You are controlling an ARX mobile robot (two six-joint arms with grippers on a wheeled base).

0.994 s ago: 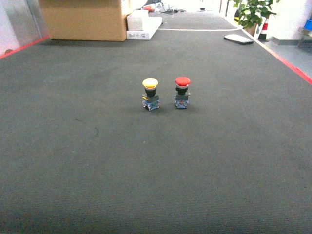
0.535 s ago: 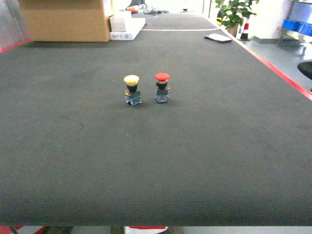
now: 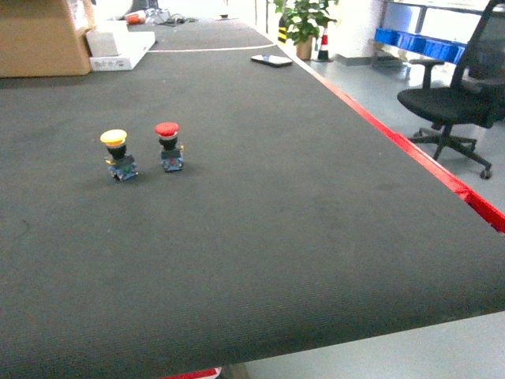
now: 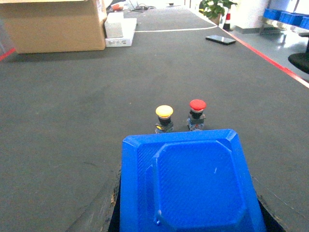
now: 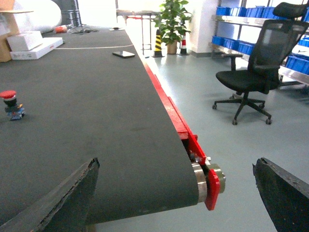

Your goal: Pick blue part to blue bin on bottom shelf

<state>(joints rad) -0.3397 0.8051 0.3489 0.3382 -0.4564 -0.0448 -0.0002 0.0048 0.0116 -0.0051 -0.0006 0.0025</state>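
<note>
Carrying stage: left gripper (image 4: 190, 227) clamped around blue part (image 4: 188, 183), above belt (image 3: 260, 205); right gripper (image 5: 176, 193) spread wide, empty; next, locate bottom shelf, unseen here.

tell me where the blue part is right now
It's held in the left claw, filling the bottom of the left wrist view, just in front of the yellow button and red button.

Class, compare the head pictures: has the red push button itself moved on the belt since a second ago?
No. The red push button keeps its place right of the yellow push button; the camera swung right, so both slid left in view.
</note>
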